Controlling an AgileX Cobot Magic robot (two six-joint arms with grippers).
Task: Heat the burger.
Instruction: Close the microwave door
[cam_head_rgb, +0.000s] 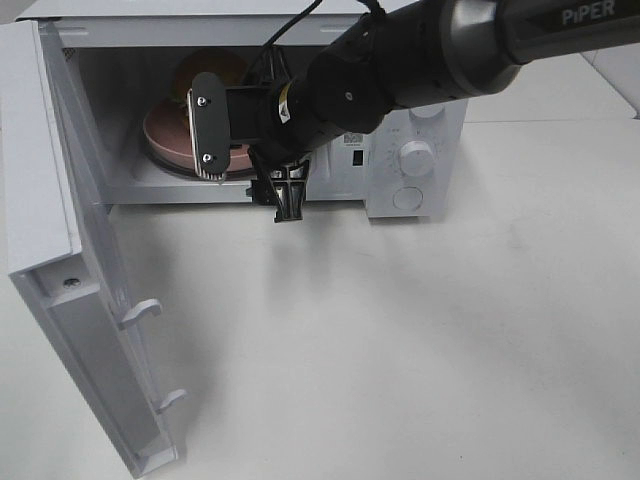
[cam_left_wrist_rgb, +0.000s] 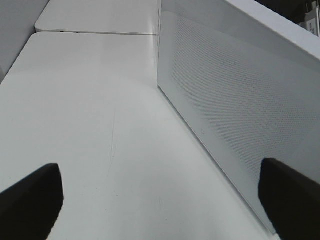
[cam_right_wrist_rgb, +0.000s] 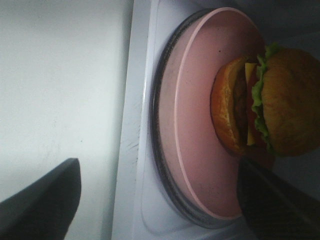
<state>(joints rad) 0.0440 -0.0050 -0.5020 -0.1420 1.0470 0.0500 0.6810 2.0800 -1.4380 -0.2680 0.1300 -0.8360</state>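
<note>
burger heating could go wrong nearest the camera first: the microwave door (cam_head_rgb: 60, 250) stands swung wide over the surface (cam_head_rgb: 420, 350), and swinging it shut while an arm is in the opening would knock that arm. further in, the right gripper (cam_right_wrist_rgb: 160, 210) hangs at the mouth of the microwave (cam_head_rgb: 415, 130), jaws spread wide and gripping nothing. the rim of the pink plate (cam_right_wrist_rgb: 200, 100) lies between them, so a crooked pull-out could snag it and drag the plate off the turntable (cam_right_wrist_rgb: 161, 125). deepest in, the burger (cam_right_wrist_rgb: 270, 100) sits on that plate, toward its back edge. the left gripper (cam_left_wrist_rgb: 160, 200), outside beside the door's perforated panel, is fully open and empty.
</note>
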